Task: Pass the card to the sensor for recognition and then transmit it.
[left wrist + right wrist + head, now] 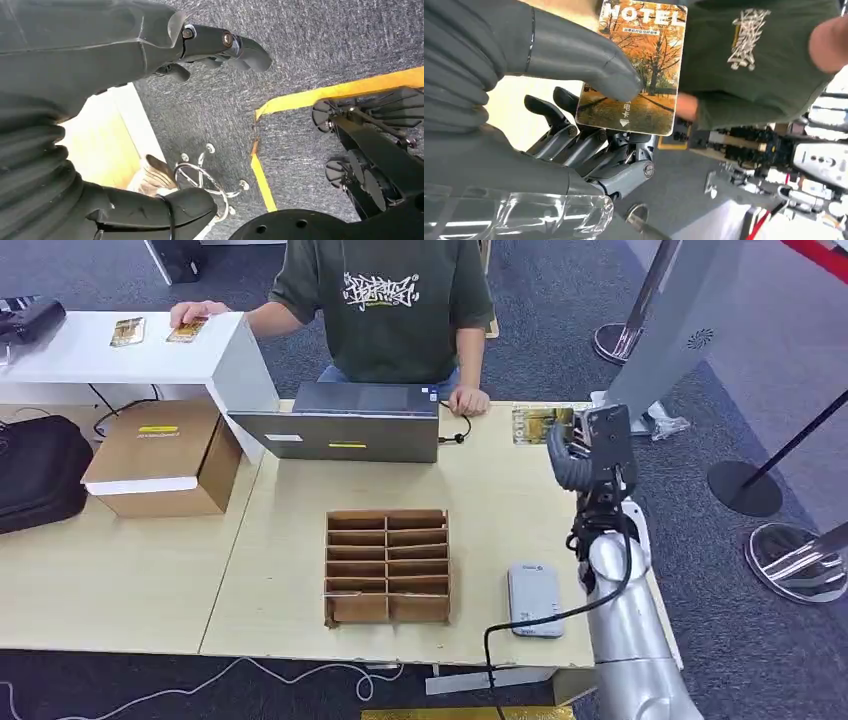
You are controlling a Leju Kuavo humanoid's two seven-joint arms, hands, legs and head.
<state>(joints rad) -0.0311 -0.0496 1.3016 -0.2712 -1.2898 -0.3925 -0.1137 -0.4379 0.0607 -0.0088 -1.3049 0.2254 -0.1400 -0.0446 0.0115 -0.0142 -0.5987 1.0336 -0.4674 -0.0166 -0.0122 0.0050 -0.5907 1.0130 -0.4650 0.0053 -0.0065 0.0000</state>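
My right hand [585, 450] is raised over the table's far right part and pinches a hotel card [541, 424] with an autumn-tree picture. In the right wrist view the thumb [589, 60] presses the card [639, 60] against the dark fingers [589, 142] under it. A grey card sensor [535, 598] lies flat near the table's front edge, well below the raised hand. My left hand [220, 47] hangs beside the table over grey carpet with its fingers open and holding nothing.
A brown compartment organiser [387, 565] sits mid-table. Behind it stands a grey laptop [345, 423], with a person in a green shirt [385, 300] seated at it. A cardboard box [165, 455] and black bag [40, 470] lie left. Two more cards [155, 331] rest on the white shelf.
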